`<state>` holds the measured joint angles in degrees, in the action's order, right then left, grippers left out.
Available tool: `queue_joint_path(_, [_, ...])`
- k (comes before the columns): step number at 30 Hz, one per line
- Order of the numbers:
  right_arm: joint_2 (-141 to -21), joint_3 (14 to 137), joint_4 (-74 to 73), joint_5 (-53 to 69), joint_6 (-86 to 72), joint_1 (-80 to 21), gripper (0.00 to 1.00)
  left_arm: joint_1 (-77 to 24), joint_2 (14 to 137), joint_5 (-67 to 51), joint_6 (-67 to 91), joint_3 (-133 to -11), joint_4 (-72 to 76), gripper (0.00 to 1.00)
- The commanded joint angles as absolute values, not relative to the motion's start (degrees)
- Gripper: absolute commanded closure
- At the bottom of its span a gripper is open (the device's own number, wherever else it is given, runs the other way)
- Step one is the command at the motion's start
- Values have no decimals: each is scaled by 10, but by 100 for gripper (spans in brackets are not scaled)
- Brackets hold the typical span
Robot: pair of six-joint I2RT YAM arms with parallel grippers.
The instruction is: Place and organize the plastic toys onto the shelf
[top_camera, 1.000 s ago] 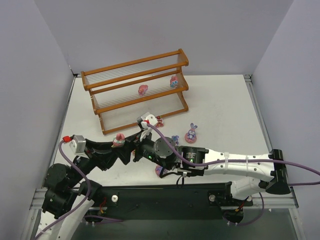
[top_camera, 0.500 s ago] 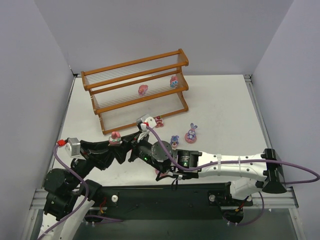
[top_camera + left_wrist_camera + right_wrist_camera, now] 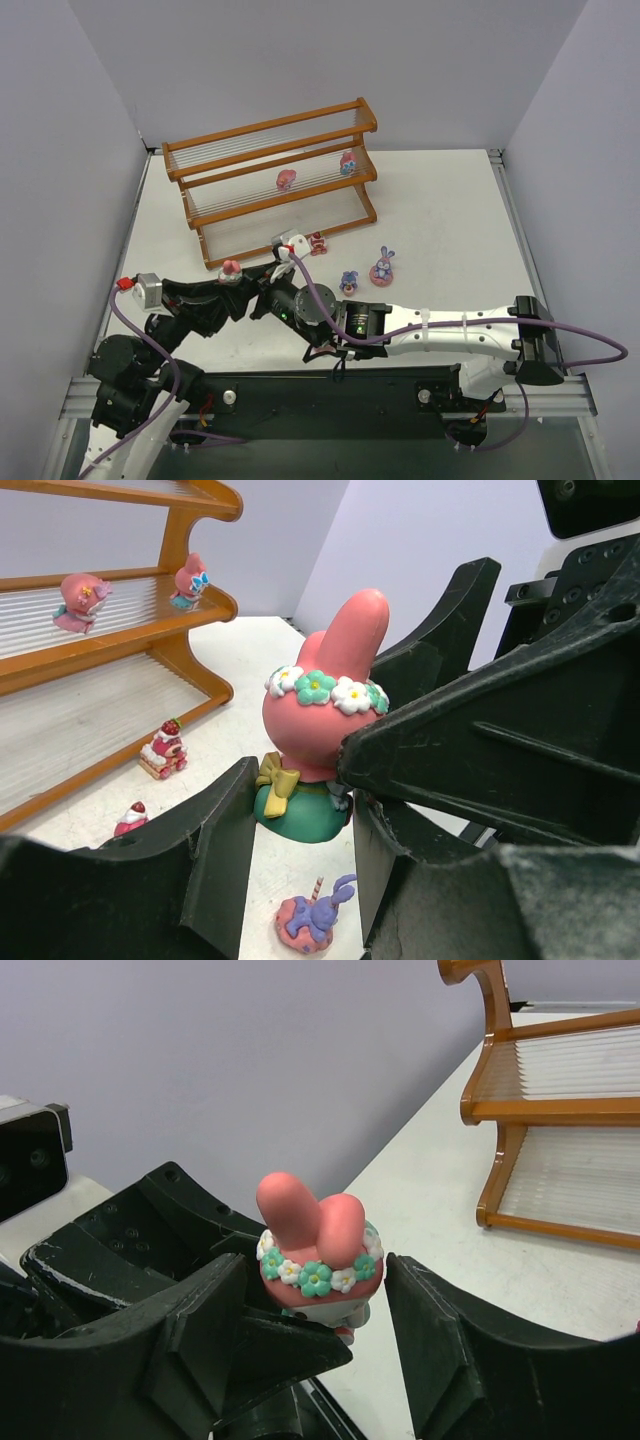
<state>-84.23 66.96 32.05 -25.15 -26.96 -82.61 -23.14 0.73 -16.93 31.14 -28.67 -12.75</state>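
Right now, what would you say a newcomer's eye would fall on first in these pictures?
The pink bunny figurine with a flower crown stands out first, held aloft at front left in the left gripper while the right gripper brackets its head. Behind it stands the orange-brown shelf, with two pink toys on its middle tier.
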Motion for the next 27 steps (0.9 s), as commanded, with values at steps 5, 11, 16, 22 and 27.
queue_joint_path(5, [-859, 677, 352, -264, -275, -831, 55, -226, -62, -179, 325, -290, -60, 100])
queue_joint_path(11, [-870, 693, 337, -265, -278, -831, 100, -225, -55, -172, 323, -294, -69, 100])
queue_joint_path(16, [-883, 706, 337, -279, -251, -827, 100, -226, -39, -132, 300, -334, -164, 33])
queue_joint_path(22, [-931, 735, 370, -287, -202, -793, 100, -225, 18, 126, 297, -456, -426, 23])
queue_joint_path(27, [-1022, 779, 423, -294, -115, -752, 100, -224, 18, 205, 301, -457, -440, 23])
